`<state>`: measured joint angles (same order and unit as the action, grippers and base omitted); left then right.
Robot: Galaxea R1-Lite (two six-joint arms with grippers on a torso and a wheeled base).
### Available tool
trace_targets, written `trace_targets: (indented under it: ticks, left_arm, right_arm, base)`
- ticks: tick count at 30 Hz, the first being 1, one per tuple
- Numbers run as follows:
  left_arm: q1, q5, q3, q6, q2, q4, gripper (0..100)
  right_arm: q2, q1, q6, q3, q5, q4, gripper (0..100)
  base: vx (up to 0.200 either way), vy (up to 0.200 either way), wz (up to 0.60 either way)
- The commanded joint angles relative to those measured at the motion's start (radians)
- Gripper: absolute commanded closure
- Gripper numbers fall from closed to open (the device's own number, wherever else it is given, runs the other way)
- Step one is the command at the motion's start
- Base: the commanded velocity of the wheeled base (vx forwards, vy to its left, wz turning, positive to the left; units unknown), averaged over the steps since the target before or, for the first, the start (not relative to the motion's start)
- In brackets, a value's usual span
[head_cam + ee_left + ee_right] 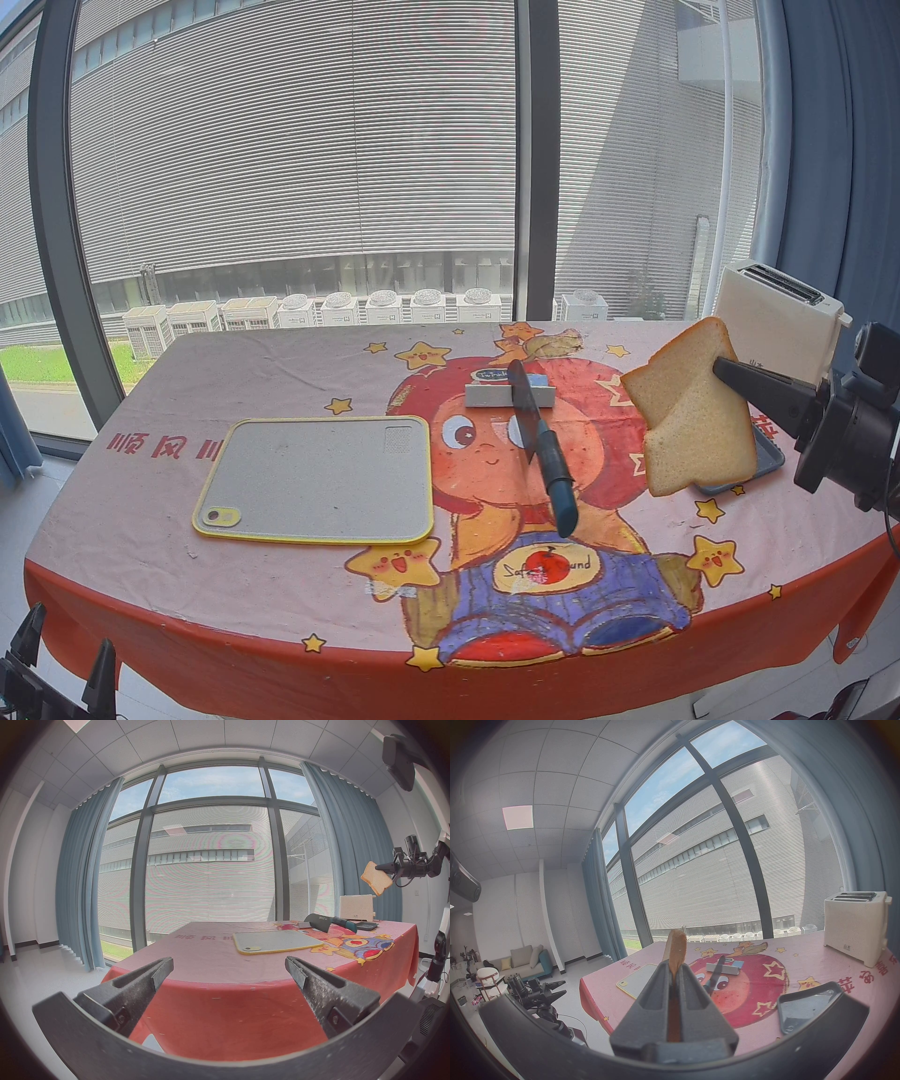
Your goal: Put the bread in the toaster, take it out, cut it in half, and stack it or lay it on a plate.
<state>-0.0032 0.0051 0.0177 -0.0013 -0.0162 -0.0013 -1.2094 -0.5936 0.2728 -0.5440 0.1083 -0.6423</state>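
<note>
A table (187,562) draped in a cartoon cloth was spread across the lower half of the head view. A grey cutting board (319,478) lay left of centre, and a white toaster (778,314) stood at the right edge. Bread (698,422) was clamped in the closed right gripper (727,367), raised at right over a dark plate (769,457). A blue-handled knife (542,445) lay at centre. The left gripper (228,961) was spread wide, with nothing held.
</note>
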Motion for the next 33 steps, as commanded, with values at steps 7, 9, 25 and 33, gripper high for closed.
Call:
trace_targets:
  ticks: [7,9,25,33]
  left_arm:
    - [0.0,-0.001,-0.016,0.0,-0.001,0.0,0]
    - [0.0,-0.001,-0.016,0.0,-0.001,0.0,0]
    - [0.0,-0.002,-0.016,0.003,-0.001,0.0,0]
    - [0.0,-0.002,-0.016,0.003,-0.001,0.0,0]
  right_arm:
    - [-0.004,-0.002,0.002,0.003,0.007,0.003,100]
    - [-0.004,-0.002,0.0,0.007,0.007,0.003,100]
    - [-0.018,-0.002,0.0,0.027,0.011,0.003,100]
    - [-0.049,0.0,0.011,0.032,-0.001,0.004,100]
  base:
    - [0.0,0.2,0.0]
    - [0.0,0.2,0.0]
    - [0.0,0.163,0.0]
    - [0.0,0.0,0.0]
